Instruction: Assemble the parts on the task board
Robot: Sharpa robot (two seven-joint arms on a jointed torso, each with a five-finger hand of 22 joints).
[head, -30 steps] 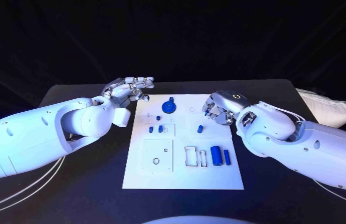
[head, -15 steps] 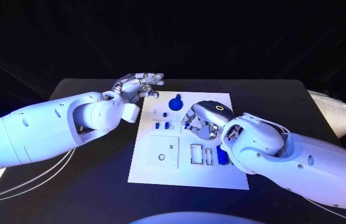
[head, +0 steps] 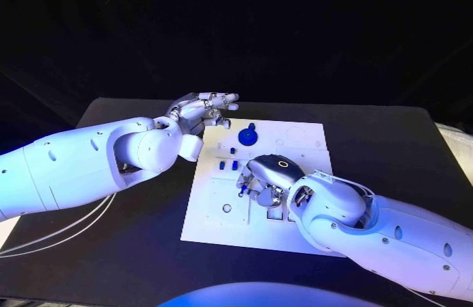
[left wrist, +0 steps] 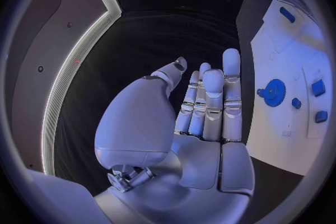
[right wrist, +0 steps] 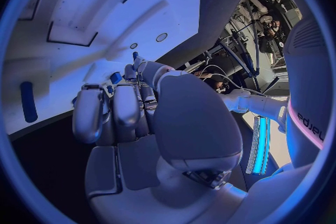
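The white task board [head: 222, 221] lies mid-table. A blue gear [head: 247, 136] sits near its far edge, and three small blue pieces [head: 227, 165] stand below it. My right hand [head: 258, 182] is low over the board's middle, fingers curled down. In the right wrist view a small blue piece [right wrist: 115, 77] shows at the fingertips [right wrist: 89, 117]; I cannot tell whether it is held. A blue peg [right wrist: 27, 102] lies on the board [right wrist: 105, 5]. My left hand [head: 207, 109] hovers off the board's far left corner, fingers [left wrist: 210, 101] straight and apart, holding nothing. The gear [left wrist: 274, 91] lies beside it.
Rectangular recesses [head: 225, 208] and a round hole are cut into the board's near half. My right forearm [head: 365, 225] covers the board's near right part. Bare black table [head: 138, 238] surrounds the board on all sides.
The camera has shifted. My right hand has moved from the board's right edge to over its middle, covering the small blue peg there. The left hand stays open by the far left corner.
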